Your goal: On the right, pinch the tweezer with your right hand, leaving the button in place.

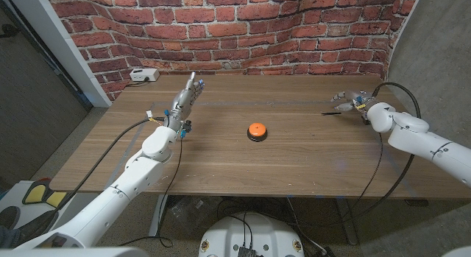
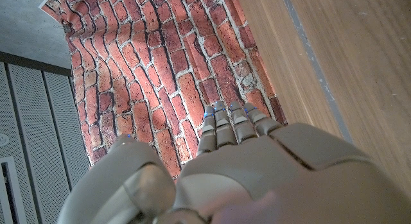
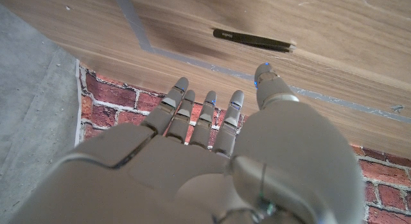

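My right hand point(image 1: 352, 101) is out over the far right of the wooden table point(image 1: 294, 157), at about two o'clock from the orange button point(image 1: 256, 130). Its fingers point(image 3: 207, 118) are stretched out and apart, with nothing between them. The tweezer point(image 3: 253, 39) lies flat on the wood just ahead of my fingertips, a thin dark sliver, not touched by any of them; from the head view it point(image 1: 333, 113) shows as a short dark line at the hand's near-left side. The button sits near the table's middle, well apart from both hands. My left hand point(image 1: 187, 95) is raised at about ten o'clock from the button, its fingers point(image 2: 232, 124) straight and close together, pointing toward the brick wall point(image 1: 235, 29) and holding nothing. A white box point(image 1: 143, 75) sits at the table's far left corner.
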